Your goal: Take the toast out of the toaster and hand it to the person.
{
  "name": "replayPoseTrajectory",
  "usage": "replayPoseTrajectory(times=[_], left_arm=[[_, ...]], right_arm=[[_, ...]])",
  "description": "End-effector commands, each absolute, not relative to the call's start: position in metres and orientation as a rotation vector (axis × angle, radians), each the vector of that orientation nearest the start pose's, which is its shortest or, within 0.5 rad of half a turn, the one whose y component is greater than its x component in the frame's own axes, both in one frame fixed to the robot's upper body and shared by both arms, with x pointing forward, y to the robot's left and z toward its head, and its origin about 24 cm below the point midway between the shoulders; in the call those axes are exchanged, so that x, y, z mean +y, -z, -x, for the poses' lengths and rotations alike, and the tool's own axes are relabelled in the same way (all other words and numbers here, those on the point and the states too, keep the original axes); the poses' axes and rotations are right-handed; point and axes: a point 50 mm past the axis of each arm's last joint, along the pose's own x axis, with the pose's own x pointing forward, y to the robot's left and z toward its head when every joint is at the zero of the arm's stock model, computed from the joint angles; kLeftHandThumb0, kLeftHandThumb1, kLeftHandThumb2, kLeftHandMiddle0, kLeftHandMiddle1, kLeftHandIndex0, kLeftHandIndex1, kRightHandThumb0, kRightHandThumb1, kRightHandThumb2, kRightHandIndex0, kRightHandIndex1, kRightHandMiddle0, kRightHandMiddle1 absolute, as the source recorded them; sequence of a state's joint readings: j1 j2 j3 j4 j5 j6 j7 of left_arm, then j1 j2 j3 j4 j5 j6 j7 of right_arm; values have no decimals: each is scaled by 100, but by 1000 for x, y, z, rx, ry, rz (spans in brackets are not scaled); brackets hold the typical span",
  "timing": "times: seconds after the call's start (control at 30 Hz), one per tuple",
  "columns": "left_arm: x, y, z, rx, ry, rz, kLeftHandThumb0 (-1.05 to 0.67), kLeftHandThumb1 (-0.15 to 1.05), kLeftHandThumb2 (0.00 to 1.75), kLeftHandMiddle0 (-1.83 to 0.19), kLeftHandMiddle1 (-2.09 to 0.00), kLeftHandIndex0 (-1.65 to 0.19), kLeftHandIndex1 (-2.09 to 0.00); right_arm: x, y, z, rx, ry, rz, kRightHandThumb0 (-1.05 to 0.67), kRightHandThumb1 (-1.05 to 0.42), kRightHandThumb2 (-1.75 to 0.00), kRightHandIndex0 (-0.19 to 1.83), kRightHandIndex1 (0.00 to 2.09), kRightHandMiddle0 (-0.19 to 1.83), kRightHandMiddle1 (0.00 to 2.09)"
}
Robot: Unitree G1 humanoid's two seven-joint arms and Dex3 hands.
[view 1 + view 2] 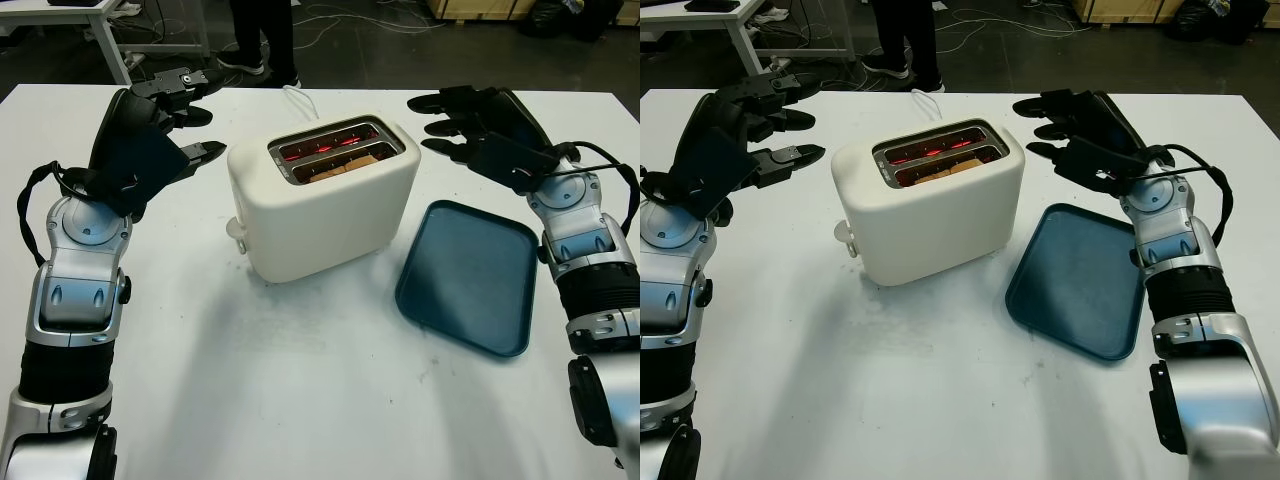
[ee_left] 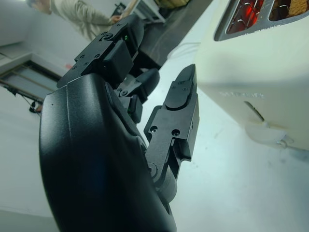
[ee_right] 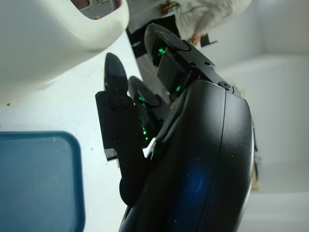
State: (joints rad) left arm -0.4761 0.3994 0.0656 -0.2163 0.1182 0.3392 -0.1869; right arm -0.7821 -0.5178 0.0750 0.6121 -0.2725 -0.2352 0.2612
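1. Left eye view: cream two-slot toaster point(image 1: 325, 200) standing mid-table, nearer the far edge, elements glowing red; brown toast point(image 1: 335, 168) sitting low in the near slot, below the rim.
2. Probably still the approach, nothing grasped yet. Best done by coming down over the near slot from above, pinching only the top edge of the toast, and lifting straight up to avoid dragging on the hot slot walls.
3. Worth steadying the toaster body with the other hand if the slice sticks, since the casing looks light enough to tip.
4. Left hand point(image 1: 165, 110) raised beside the toaster's left end, empty, fingers extended toward it, not touching.
5. Right hand point(image 1: 470, 125) hovering beyond the toaster's right end, near the table's far right, empty too, fingers reaching toward the slots.
6. Dark blue tray point(image 1: 470, 275) lying flat just right of the toaster, toward the right edge.
7. Person point(image 1: 265, 35) standing past the far edge, awaiting the handover.
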Motion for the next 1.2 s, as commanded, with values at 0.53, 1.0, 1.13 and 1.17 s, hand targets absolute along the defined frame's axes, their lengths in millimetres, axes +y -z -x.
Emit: replayPoseTrajectory(times=[0.53,1.0,1.13,1.17], left_arm=[[189,-212,-309,-346,67,-520,-27,92,3,-35,-77,-60,-6],[189,-213,-309,-348,70,-521,-27,92,4,-34,-77,-60,-6],[189,-213,-309,-350,68,-528,-26,92,3,-34,-78,-60,-6],[189,-213,-309,-351,68,-529,-26,92,3,-34,-78,-60,-6]], right_arm=[[-205,-191,-378,-327,-231,842,-27,-92,-15,87,3,76,1],[-205,-190,-378,-321,-228,847,-26,-92,-15,87,2,76,1],[-206,-190,-378,-325,-230,842,-25,-92,-15,87,2,76,1],[-207,-190,-378,-324,-230,844,-25,-92,-15,88,2,76,1]])
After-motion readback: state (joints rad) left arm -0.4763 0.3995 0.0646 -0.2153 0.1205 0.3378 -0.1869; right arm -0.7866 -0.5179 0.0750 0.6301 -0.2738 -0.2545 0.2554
